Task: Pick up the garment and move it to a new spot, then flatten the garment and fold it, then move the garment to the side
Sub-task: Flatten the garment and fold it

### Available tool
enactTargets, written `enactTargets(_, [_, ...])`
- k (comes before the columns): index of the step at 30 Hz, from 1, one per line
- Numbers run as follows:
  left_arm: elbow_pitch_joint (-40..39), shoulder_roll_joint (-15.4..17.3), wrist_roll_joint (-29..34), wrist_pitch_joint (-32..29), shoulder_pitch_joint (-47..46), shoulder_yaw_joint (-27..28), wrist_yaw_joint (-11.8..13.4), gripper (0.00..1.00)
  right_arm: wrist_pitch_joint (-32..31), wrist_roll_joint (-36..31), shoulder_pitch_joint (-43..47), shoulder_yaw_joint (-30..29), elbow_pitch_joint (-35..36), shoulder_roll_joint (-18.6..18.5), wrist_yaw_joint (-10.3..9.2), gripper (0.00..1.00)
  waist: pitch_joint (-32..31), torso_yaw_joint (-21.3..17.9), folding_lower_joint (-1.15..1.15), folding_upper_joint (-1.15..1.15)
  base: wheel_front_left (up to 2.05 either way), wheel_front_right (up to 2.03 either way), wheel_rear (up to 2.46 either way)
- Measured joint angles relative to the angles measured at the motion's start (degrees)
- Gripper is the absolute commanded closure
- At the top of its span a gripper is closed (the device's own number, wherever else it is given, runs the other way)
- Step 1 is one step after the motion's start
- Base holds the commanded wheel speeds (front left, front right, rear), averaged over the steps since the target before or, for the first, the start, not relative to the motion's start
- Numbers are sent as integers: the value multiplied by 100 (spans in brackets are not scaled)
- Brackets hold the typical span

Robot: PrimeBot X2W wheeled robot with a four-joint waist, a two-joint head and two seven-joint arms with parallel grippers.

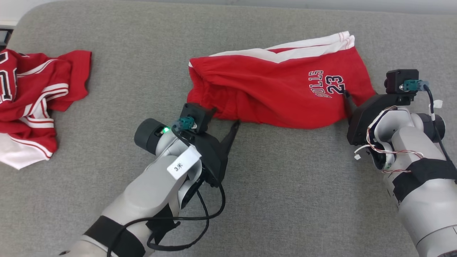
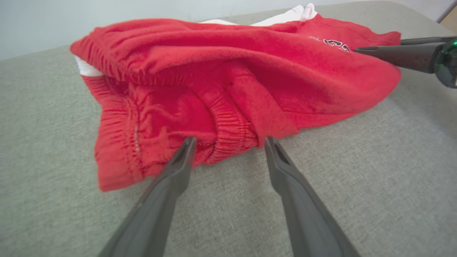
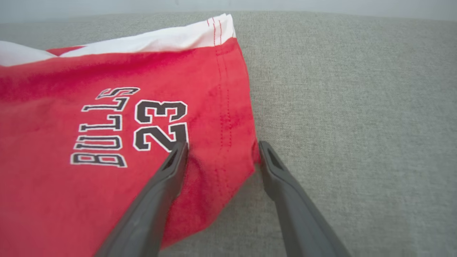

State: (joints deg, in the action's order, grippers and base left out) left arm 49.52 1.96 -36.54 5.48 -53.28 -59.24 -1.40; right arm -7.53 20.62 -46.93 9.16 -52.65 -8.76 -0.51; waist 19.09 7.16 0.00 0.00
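Far left, a crumpled red jersey (image 1: 32,96) lies in a heap, well apart from the action. Next across, the left gripper (image 1: 225,120) sits low, fingers spread apart, tips right at the bunched waistband of the red shorts (image 1: 278,89). The shorts lie folded over across the middle of the grey fabric surface (image 1: 285,185), white stripe along the far edge, "BULLS 23" print toward the right end. Over there the right gripper (image 1: 347,100) is spread too, one finger on top of the red cloth beside the print, the other just off the hem corner.

The left wrist view shows the elastic gathered in ridges with a white layer peeking beneath, and the right gripper's fingers at the shorts' far end. The right wrist view picks out the hem stitching. The surface is woven grey, with a rounded back-left corner and a pale wall (image 2: 35,21) behind.
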Motion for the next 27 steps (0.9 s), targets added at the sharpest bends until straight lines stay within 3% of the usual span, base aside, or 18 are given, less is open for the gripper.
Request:
enactTargets(9, [57,2,-135,-189,-142,-67,90,0,100,-1,-55,8,-132,21,10,0,50,-82,0,0,0,0,0])
enactTargets(11, [87,2,-172,-192,-157,-63,122,5,109,-1,-60,9,-144,21,30,0,62,-87,0,0,0,0,0])
enactTargets(13, [104,2,-190,-211,-181,-68,141,45,143,-1,-65,10,-162,29,34,0,76,-91,0,0,0,0,0])
enactTargets(14, [109,2,-192,-247,-206,-75,141,54,152,-1,-69,10,-174,33,35,0,83,-92,0,0,0,0,0])
enactTargets(15, [108,2,-200,-252,-231,-86,137,70,156,-1,-78,10,-189,37,35,0,90,-92,0,0,0,0,0])
enactTargets(16, [107,2,-234,-261,-239,-90,138,100,157,-1,-92,10,-208,42,36,0,96,-93,0,0,0,0,0])
enactTargets(19, [108,1,-348,-293,-239,-121,140,100,158,0,-167,13,-269,46,52,0,115,-93,0,0,0,0,0])
enactTargets(20, [108,2,-367,-293,-239,-124,140,100,158,0,-183,12,-278,47,52,9,122,-92,0,0,0,0,0])
enactTargets(21, [107,2,-382,-293,-239,-125,141,100,159,3,-186,9,-285,47,53,38,129,-92,0,0,0,0,0])
enactTargets(22, [107,2,-386,-293,-240,-129,142,100,177,10,-188,4,-291,48,54,54,135,-91,0,0,0,0,0])
enactTargets(23, [105,2,-388,-293,-241,-131,144,100,185,22,-195,4,-299,51,63,60,142,-89,0,0,0,0,0])
enactTargets(24, [103,1,-401,-293,-243,-133,144,100,187,24,-205,3,-304,52,91,75,149,-86,0,0,0,0,0])
enactTargets(25, [103,0,-437,-292,-246,-129,146,100,200,34,-213,1,-309,60,102,83,156,-83,0,0,0,0,0])
enactTargets(26, [105,0,-459,-291,-248,-125,146,100,201,56,-223,-2,-318,75,103,100,162,-78,0,0,0,0,0])
enactTargets(27, [107,0,-488,-282,-249,-114,147,100,202,56,-239,-5,-330,89,104,100,168,-73,0,0,0,0,0])
